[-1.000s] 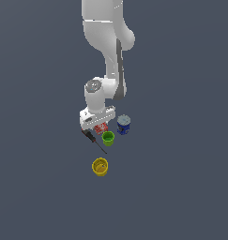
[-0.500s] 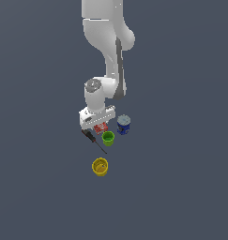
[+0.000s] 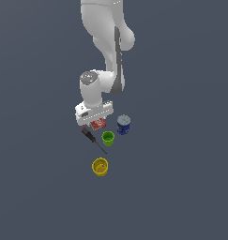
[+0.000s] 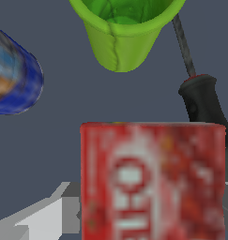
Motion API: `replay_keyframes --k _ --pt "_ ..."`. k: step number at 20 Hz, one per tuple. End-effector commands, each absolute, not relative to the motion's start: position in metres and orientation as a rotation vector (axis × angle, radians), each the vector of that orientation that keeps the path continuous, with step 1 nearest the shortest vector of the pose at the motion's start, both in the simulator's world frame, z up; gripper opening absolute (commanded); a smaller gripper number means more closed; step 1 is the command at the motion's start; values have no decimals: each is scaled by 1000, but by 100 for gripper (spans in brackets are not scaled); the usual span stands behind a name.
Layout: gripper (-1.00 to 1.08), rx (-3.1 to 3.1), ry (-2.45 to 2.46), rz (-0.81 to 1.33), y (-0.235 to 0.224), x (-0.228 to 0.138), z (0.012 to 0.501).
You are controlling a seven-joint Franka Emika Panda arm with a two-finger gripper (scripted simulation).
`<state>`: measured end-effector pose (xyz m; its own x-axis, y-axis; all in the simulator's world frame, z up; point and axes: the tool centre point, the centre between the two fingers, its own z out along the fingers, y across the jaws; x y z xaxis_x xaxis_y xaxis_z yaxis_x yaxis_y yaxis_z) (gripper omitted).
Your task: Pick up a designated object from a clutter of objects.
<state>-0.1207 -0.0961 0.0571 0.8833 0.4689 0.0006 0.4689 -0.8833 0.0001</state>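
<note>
The arm reaches down from the far side of the scene, with the pincer (image 3: 95, 123) lowered directly over the red box (image 3: 98, 123). In the exterior view, the white hand body covers only the far part of the box; most of it shows below the hand. In the wrist view, the red box (image 4: 153, 180) fills the area between the grey fingers (image 4: 45, 218), its white lettering blurred. A finger stands on each side of the box, but contact is not discernible, so whether the pincer is grasping cannot be told.

The green cup (image 3: 108, 138) stands upright just beside the box. The blue can (image 3: 123, 124) stands to the exterior view's right of the box. The screwdriver (image 3: 93, 139) lies on the grey tabletop (image 3: 181, 178), its dark handle just beside the box. The yellow cup (image 3: 100, 167) stands apart, nearest the camera.
</note>
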Motion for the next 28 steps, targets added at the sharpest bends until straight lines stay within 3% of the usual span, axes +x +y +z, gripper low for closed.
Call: replay_keyframes --k 1,28 --pt "-100 -3049 -759 -2 -101 -121 72" --pt "-100 -3048 -758 -1 -180 -124 305"
